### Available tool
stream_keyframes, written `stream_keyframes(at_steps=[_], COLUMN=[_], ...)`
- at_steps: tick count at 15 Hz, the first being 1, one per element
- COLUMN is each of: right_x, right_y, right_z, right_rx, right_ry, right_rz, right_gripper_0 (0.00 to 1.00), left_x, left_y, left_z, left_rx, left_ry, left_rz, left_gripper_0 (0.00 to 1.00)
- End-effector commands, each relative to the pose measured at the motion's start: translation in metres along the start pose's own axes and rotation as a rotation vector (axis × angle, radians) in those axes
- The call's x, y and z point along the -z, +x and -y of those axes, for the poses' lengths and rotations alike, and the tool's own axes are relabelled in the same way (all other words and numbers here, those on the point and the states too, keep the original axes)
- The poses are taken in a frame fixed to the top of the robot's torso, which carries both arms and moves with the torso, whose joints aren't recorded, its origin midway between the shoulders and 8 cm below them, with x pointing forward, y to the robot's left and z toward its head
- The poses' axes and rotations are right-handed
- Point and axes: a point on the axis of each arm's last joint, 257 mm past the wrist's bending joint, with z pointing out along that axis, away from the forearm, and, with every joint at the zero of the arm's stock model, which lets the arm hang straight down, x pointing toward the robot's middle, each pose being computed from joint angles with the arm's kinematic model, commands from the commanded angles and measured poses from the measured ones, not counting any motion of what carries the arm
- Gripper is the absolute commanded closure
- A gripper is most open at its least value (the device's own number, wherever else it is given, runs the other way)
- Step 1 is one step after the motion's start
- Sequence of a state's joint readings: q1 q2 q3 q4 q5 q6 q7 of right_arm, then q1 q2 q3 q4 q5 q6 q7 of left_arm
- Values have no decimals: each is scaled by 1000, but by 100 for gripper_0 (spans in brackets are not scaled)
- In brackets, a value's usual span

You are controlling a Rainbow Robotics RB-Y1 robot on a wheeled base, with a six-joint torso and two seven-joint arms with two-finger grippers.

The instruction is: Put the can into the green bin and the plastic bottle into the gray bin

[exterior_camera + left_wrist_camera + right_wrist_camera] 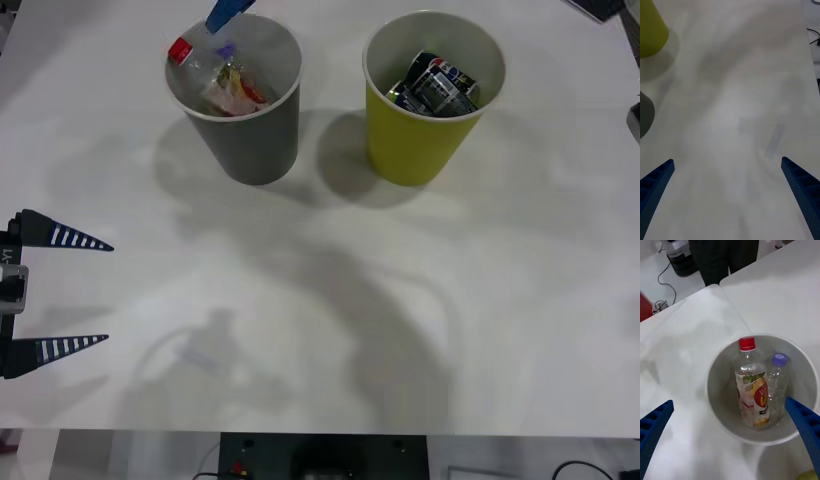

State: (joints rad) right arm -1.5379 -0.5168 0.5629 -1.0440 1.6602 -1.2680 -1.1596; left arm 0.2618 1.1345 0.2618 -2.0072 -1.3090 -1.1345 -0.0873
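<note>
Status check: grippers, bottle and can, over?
Right gripper open above gray bin. Bottle inside it. Can in green bin. Left gripper open, idle.

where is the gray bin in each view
Front view: gray bin at upper left, left of the green bin.
Right wrist view: lower centre, holding the plastic bottle.
Left wrist view: a sliver at the left edge.
Shared landmark: the green bin.

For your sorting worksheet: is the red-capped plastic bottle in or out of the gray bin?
In. The plastic bottle lies inside the gray bin.
</note>
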Motion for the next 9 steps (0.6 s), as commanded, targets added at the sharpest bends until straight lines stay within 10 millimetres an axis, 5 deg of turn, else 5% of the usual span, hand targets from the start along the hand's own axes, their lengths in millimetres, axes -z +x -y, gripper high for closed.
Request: stream_keyframes(at_steps=[1,9], right_x=[27,73], right_y=[22,98], right_z=[-3,-33], right_rx=[26,137], right_ry=[-40,-67], right_rz=[24,53], right_gripper_0=[0,0], left_x=[0,0], left_y=[0,0], left_z=[0,0], left_rx=[0,0], left_ry=[0,0], left_rz=[0,0], left_gripper_0=[2,2])
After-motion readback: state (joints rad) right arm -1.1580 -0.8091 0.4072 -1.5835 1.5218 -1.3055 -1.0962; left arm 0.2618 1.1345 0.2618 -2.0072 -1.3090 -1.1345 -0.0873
